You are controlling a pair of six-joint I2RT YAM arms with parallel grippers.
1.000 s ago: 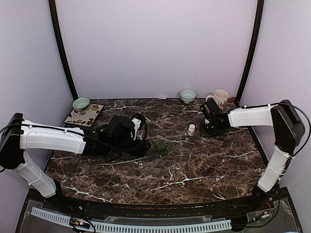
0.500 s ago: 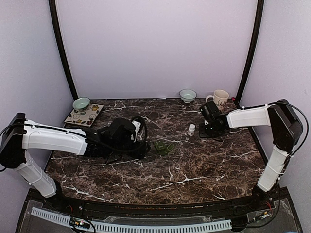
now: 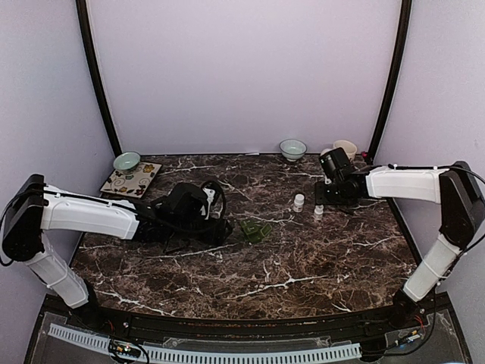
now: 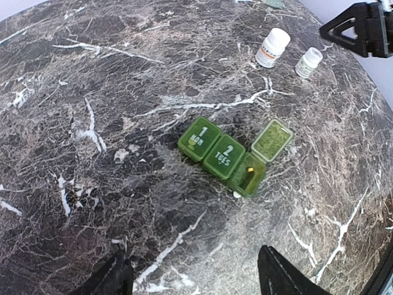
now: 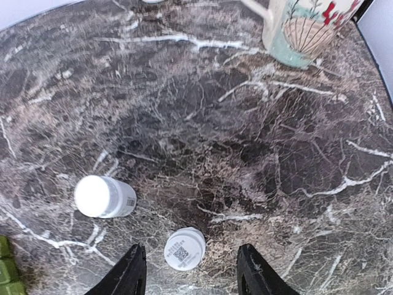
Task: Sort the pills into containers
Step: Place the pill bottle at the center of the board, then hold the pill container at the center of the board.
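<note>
Straddling a small white bottle, the right pincer stands apart, seemingly not touching it. The left pincer gapes wide near the green pill box.

Marble table: green organizer, two bottles, mug, bowls.

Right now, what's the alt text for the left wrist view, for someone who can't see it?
A green pill organizer lies on a dark marble table, its Monday and Tuesday lids shut, the third compartment open with a small pill inside. Two white bottles stand beyond it; the open left tool frames the bottom edge.
</note>
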